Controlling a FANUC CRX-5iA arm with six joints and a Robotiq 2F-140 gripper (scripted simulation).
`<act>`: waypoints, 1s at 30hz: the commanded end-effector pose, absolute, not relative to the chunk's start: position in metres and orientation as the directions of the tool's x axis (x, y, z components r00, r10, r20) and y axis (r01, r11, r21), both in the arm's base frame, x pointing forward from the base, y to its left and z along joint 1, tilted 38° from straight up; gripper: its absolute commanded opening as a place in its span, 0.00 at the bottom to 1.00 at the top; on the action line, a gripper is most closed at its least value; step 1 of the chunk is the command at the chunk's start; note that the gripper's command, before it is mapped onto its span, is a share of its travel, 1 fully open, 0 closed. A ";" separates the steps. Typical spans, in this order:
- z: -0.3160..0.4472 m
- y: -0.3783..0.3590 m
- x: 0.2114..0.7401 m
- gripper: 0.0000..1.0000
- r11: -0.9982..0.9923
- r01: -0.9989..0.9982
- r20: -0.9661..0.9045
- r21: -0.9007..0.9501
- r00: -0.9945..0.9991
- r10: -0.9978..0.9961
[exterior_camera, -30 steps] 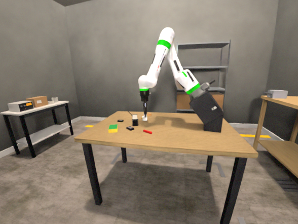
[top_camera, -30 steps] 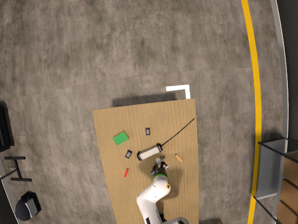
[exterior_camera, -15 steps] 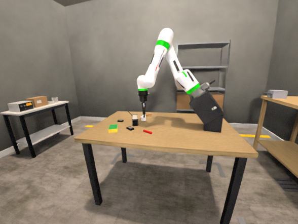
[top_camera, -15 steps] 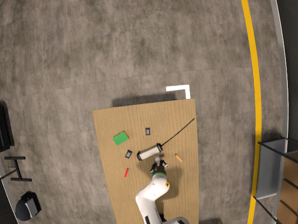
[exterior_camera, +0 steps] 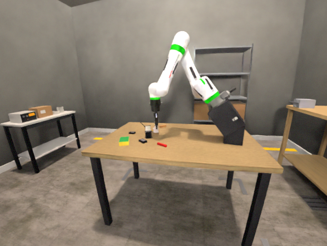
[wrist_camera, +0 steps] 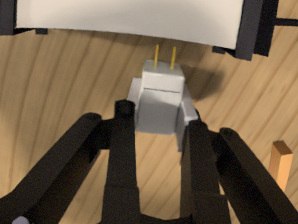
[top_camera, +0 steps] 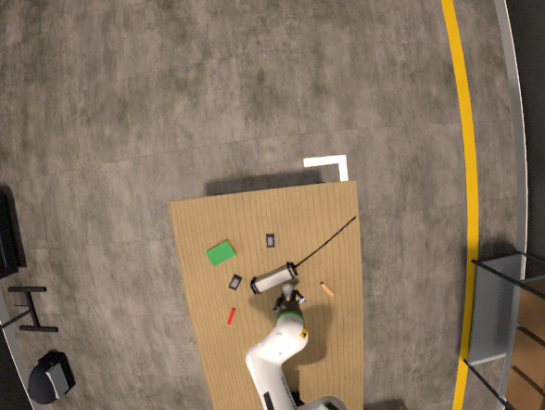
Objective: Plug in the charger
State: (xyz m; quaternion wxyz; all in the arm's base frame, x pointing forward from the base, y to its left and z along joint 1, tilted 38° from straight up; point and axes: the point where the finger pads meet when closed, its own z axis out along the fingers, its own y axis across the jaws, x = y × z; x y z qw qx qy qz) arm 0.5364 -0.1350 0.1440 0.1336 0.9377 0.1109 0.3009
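Note:
My gripper (wrist_camera: 157, 95) is shut on the white charger (wrist_camera: 158, 95). Its two brass prongs (wrist_camera: 165, 56) point at the white power strip (wrist_camera: 129, 3) and stop a short gap from its face. The strip's outlet slots do not show in the wrist view. From above, the strip (top_camera: 274, 278) lies slanted on the wooden table with black clamps at both ends and a black cord (top_camera: 326, 241) running to the table's right edge. The charger (top_camera: 287, 289) sits just in front of the strip's right part, under my gripper (top_camera: 288, 297). In the side view the gripper (exterior_camera: 155, 123) points straight down beside the strip (exterior_camera: 148, 131).
A green block (top_camera: 221, 252), two small black pieces (top_camera: 271, 240) (top_camera: 235, 282), a red stick (top_camera: 231, 315) and an orange stick (top_camera: 327, 289) lie on the table around the strip. The orange stick also shows in the wrist view (wrist_camera: 282, 165), right of the fingers.

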 end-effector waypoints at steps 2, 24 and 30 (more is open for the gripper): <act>0.146 -0.134 0.539 0.10 -0.940 0.127 0.536 0.318 0.794 0.289; 0.148 -0.133 0.541 0.10 -0.940 0.127 0.536 0.318 0.794 0.289; 0.148 -0.133 0.541 0.10 -0.940 0.127 0.536 0.318 0.794 0.289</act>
